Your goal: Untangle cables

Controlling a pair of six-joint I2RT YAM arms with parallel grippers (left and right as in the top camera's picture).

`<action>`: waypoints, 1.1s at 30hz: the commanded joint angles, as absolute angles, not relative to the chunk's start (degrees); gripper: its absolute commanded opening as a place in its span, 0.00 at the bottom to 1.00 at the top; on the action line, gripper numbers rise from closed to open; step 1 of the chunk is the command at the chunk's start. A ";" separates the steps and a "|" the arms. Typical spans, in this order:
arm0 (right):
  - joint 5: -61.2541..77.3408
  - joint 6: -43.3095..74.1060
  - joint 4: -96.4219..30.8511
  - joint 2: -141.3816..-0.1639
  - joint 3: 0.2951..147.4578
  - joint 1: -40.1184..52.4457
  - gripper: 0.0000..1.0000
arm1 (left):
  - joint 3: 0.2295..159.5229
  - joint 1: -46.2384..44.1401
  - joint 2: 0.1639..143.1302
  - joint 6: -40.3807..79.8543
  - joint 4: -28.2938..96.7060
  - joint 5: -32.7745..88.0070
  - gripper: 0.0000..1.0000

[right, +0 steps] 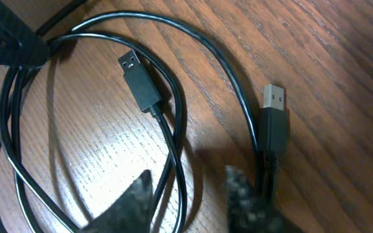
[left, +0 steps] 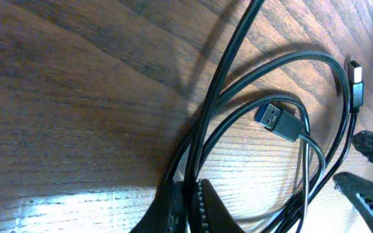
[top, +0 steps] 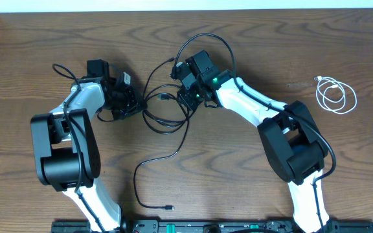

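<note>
Two black cables (top: 167,118) lie tangled in loops at the table's middle, between my two grippers. My left gripper (top: 135,103) is at the tangle's left side. In the left wrist view it (left: 188,188) is shut on black cable strands (left: 207,129), with a USB plug (left: 278,118) lying beyond. My right gripper (top: 185,98) hovers over the tangle's right side. In the right wrist view it (right: 190,172) is open, and two black strands (right: 177,139) run between its fingers. Two USB plugs (right: 138,77) (right: 274,123) rest on the wood. The white cable (top: 335,96) lies coiled far right, apart.
One black cable trails from the tangle down toward the table's front edge (top: 149,162), ending in a plug (top: 168,208). The right gripper's fingers (left: 368,168) show at the right edge of the left wrist view. Both arm bases stand at the front.
</note>
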State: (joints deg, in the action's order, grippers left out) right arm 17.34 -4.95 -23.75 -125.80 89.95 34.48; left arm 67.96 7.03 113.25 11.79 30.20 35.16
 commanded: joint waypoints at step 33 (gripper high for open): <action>13.08 -7.40 -22.00 -127.37 87.85 36.80 0.01 | 67.75 7.16 113.32 11.75 30.57 34.02 0.08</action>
